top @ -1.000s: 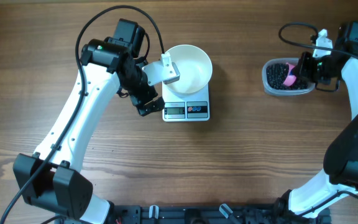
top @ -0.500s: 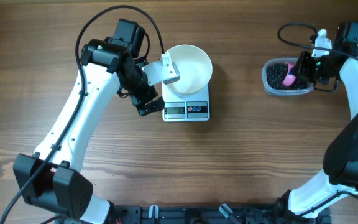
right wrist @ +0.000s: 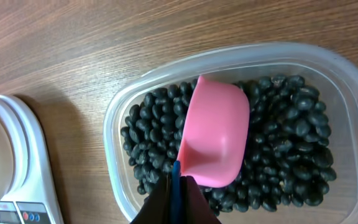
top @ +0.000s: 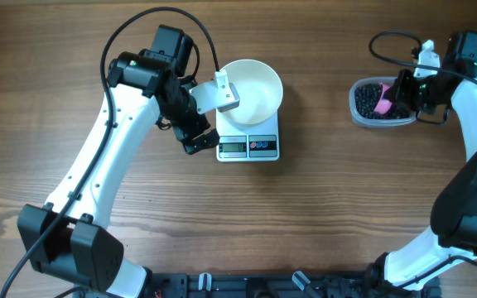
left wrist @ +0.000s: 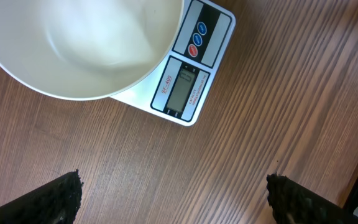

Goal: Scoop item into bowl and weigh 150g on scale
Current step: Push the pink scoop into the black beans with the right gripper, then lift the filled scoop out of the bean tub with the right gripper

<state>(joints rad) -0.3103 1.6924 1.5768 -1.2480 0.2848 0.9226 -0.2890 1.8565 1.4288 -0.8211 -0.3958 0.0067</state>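
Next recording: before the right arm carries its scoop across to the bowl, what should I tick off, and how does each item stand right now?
1. The white bowl sits on the scale and is empty: ok.
2. The scale display is zeroed: cannot tell, the digits are too faint to read.
3. The right claw is shut on the handle of the pink scoop: ok.
4. The scoop is loaded with black beans: cannot tell, only a smooth pink side faces the camera.
5. The left claw is open, with its fingertips off bowl and scale: ok.
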